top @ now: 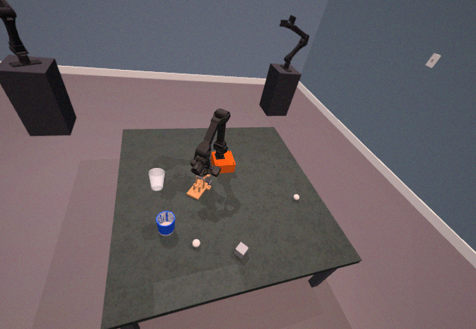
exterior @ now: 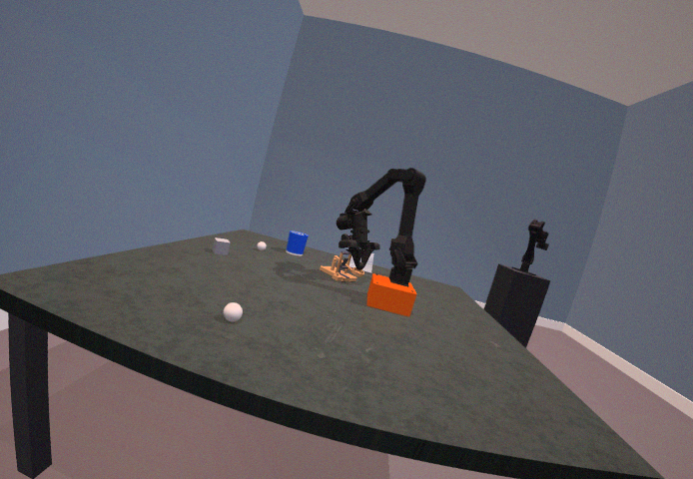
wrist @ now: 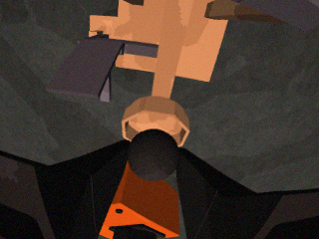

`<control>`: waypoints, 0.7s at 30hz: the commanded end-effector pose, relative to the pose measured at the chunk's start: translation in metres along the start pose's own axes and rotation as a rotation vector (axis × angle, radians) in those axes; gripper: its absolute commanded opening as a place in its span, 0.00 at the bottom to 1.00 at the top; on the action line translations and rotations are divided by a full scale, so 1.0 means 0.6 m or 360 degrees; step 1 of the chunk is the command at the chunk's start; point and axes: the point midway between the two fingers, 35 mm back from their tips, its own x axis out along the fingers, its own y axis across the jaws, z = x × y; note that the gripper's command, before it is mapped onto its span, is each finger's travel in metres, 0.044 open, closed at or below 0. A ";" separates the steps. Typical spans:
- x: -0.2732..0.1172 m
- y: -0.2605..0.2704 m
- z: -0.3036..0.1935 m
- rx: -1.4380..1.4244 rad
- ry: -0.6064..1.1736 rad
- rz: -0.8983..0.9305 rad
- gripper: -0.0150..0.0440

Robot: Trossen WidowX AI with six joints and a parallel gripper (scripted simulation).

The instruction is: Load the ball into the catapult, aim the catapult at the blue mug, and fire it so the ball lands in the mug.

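Dark round ball (wrist: 153, 154) pinched in the black tool (wrist: 154, 150) (top: 204, 175) (exterior: 361, 265), faceted orange-tan catapult cup (wrist: 156, 117) just beside.

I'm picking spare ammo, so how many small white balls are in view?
2: one white ball between blue mug and grey cube; another far off.
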 end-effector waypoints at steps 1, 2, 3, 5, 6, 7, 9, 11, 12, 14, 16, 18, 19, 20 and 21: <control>-0.001 0.000 0.000 0.0000 0.0000 0.0000 0.30; -0.001 0.000 0.000 0.0000 0.0000 0.0000 0.34; -0.001 0.000 0.000 0.0000 0.0000 0.0000 0.39; -0.001 0.000 0.000 0.0000 0.0000 0.0000 0.48; -0.001 0.000 0.000 0.0000 0.0000 0.0000 0.52; -0.001 0.000 0.000 0.0000 0.0000 0.0000 0.57; -0.001 0.000 0.000 0.0000 0.0000 0.0000 0.65; -0.017 0.000 -0.003 0.0000 -0.0001 0.0000 0.74; -0.037 0.000 -0.006 -0.0001 -0.0002 0.0001 0.79; -0.089 0.000 -0.020 -0.0003 -0.0005 0.0003 0.88; -0.140 -0.001 -0.042 -0.0004 -0.0007 0.0005 0.97; -0.171 -0.001 -0.060 -0.0005 -0.0008 0.0006 1.00; -0.175 -0.001 -0.062 -0.0006 -0.0008 0.0006 1.00; -0.175 -0.001 -0.062 -0.0006 -0.0008 0.0006 1.00; -0.146 -0.001 -0.038 0.0002 -0.0036 0.0001 1.00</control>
